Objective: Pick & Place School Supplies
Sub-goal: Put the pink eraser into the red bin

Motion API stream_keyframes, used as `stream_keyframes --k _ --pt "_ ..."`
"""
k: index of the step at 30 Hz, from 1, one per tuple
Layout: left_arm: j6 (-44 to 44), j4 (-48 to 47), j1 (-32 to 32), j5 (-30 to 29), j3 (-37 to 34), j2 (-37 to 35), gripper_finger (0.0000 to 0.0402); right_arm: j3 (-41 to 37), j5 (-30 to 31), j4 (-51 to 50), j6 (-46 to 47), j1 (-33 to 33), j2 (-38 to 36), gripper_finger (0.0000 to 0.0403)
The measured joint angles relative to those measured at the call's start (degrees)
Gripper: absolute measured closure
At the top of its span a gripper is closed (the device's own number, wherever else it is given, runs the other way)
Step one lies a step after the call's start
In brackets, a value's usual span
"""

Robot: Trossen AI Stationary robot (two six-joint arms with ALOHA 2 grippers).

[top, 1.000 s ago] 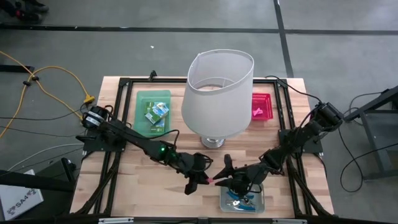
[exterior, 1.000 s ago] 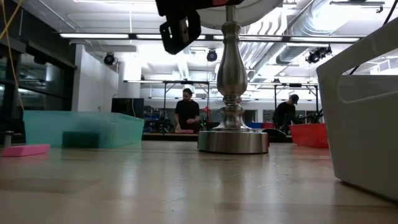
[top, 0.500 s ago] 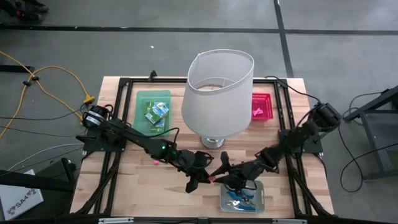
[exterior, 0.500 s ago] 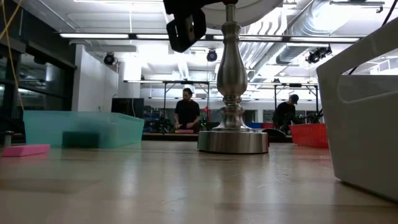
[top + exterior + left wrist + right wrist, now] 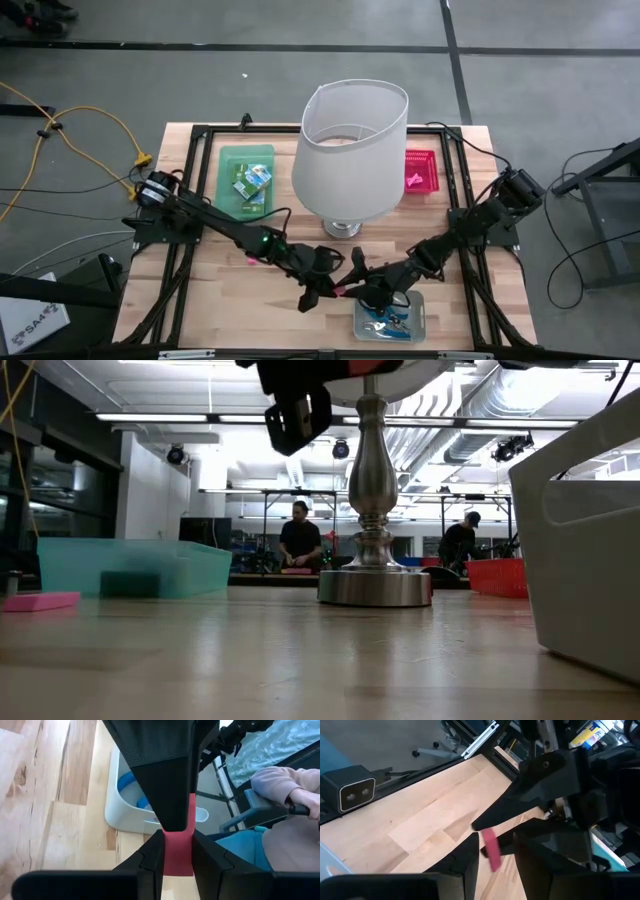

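Left gripper [image 5: 333,287] clenched on pink eraser [image 5: 178,847], held in air above table [image 5: 220,300], front centre, just ahead of lamp base [image 5: 341,229]. Right gripper [image 5: 352,273] fingers spread, nothing held; over last second it has stayed just beside left gripper, barely moving, eraser [image 5: 491,849] in line between its fingers. Judgement: arm-to-arm handover forming, eraser likely bound for red tray [image 5: 421,172]. Transfer not yet made. Risk: drop if release comes early.

Bright ceiling strip lights [image 5: 150,417], blurred foreground, soft shadows.
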Motion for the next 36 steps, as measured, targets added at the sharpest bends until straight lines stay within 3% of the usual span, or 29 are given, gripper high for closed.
stream_keyframes --k 10,25,36 --pt "0.0 0.6 0.0 0.1 0.0 0.2 0.0329 0.0 0.0 0.0 0.4 0.0 0.0 0.0295" --pt "-0.2 0.6 0.0 0.2 0.0 0.2 0.0329 0.0 -0.8 -1.1 0.5 0.0 0.0 0.0389" --pt "0.3 0.8 0.0 1.0 0.0 0.2 0.0327 0.0 -1.3 -1.1 0.5 0.0 0.0 0.0390"
